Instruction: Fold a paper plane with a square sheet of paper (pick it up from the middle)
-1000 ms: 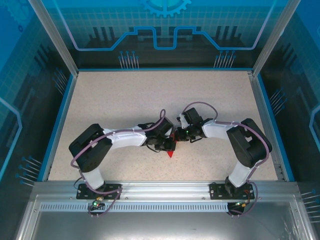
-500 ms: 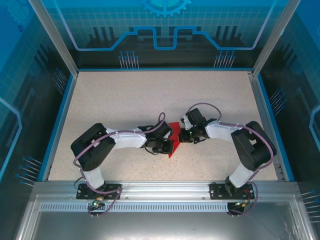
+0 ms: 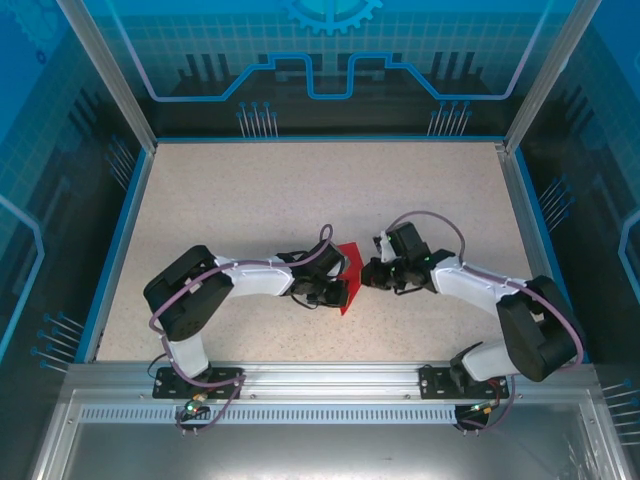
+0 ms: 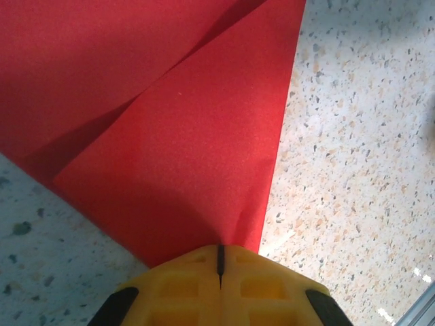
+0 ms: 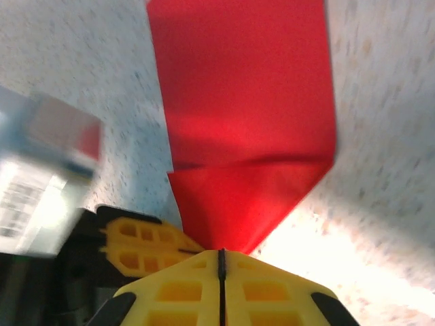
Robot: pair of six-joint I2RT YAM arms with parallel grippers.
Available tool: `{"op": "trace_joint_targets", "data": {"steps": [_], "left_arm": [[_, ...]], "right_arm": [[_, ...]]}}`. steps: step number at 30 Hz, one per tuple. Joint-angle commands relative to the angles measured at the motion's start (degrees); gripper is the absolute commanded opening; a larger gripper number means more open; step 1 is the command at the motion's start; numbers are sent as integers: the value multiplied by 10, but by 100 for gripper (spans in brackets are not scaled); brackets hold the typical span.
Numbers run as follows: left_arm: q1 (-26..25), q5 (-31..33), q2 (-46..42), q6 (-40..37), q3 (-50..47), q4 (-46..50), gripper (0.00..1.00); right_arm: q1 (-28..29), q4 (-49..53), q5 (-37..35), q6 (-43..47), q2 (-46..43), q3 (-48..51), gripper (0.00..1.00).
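Observation:
The red sheet of paper (image 3: 348, 262), folded with diagonal creases, sits mid-table between both grippers. My left gripper (image 3: 336, 291) meets it from the left, and in the left wrist view its yellow jaws (image 4: 219, 248) are shut on the sheet's near edge (image 4: 177, 136), which puckers at the seam. My right gripper (image 3: 368, 274) is just right of it. In the right wrist view its jaws (image 5: 221, 252) are almost shut on nothing, held above the table in front of the pointed corner of the sheet (image 5: 245, 102). The left gripper's yellow fingers (image 5: 139, 241) show beside that corner.
The speckled beige table (image 3: 300, 200) is bordered by a blue rim (image 3: 115, 240) and metal frame posts. Both arm bases stand on the near rail (image 3: 320, 385).
The right arm has swung out to the right and its gripper has drawn back rightward. More of the red sheet now shows spread between the grippers. The left gripper has barely moved.

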State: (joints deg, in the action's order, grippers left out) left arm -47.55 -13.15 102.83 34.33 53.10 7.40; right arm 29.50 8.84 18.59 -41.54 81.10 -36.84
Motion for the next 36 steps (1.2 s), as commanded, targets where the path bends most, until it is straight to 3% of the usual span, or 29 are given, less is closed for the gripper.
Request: {"op": "trace_joint_targets", "data": {"steps": [1, 8, 16, 36], "left_arm": [[1, 11, 39, -14, -13, 31, 0], [1, 14, 38, -21, -17, 40, 0], [1, 17, 39, -31, -20, 52, 0], [0, 25, 48, -53, -20, 69, 0]], "right_arm": [[39, -87, 17, -100, 24, 31, 4], [73, -135, -4, -131, 94, 35, 1], [72, -30, -110, -89, 95, 1, 0], [-12, 13, -147, -51, 71, -21, 0]]}}
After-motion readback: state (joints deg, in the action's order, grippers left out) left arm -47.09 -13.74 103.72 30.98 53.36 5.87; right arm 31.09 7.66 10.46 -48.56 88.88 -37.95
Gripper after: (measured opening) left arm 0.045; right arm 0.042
